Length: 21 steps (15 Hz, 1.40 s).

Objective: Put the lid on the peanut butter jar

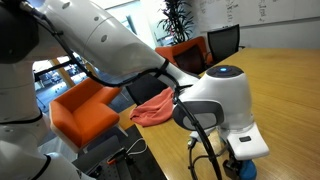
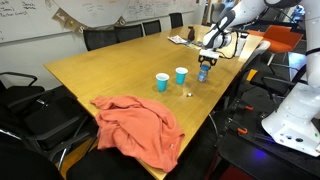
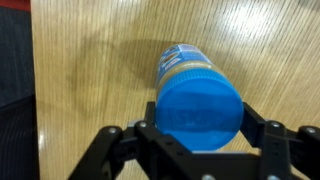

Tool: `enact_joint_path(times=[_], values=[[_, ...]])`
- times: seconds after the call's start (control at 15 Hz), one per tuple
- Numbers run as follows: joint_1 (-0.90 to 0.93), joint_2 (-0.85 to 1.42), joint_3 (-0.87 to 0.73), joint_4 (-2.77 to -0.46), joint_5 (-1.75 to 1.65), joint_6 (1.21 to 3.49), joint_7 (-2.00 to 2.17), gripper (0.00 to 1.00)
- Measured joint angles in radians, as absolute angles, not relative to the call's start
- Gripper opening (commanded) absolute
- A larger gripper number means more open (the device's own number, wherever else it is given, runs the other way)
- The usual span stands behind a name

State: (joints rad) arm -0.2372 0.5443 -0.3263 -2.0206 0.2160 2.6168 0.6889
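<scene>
In the wrist view the round blue lid (image 3: 200, 112) fills the space between my gripper's (image 3: 200, 126) two black fingers, which press on its left and right sides. Right under the lid is the peanut butter jar (image 3: 180, 62), with its clear wall, tan contents and label showing beyond the lid's rim. The lid covers the jar's mouth and rests on it. In an exterior view my gripper (image 2: 207, 56) hangs directly over the jar (image 2: 203, 73) near two cups.
Two teal-blue cups (image 2: 162, 81) (image 2: 181, 75) stand mid-table beside the jar, with a tiny object (image 2: 190, 94) in front of them. A red cloth (image 2: 135, 122) lies at the near end of the wooden table (image 2: 100, 70). Black chairs (image 2: 100, 38) line the far side.
</scene>
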Motion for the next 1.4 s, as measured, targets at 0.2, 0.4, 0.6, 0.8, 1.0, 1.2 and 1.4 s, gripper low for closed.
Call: enact_joint_path(times=[0.2, 0.4, 0.6, 0.8, 1.0, 1.2, 1.4], values=[[-0.237, 0.547, -0.326, -2.02, 0.216, 2.616, 0.689, 1.0], [-0.237, 0.551, -0.328, -2.02, 0.216, 2.616, 0.689, 1.0], [-0.237, 0.548, -0.332, -2.016, 0.216, 2.616, 0.69, 1.0], [-0.24, 0.522, -0.341, -2.013, 0.216, 2.616, 0.69, 1.0], [-0.242, 0.465, -0.353, -2.014, 0.216, 2.596, 0.689, 1.0], [-0.243, 0.399, -0.362, -2.015, 0.215, 2.529, 0.689, 1.0], [-0.246, 0.339, -0.363, -2.022, 0.214, 2.488, 0.689, 1.0]])
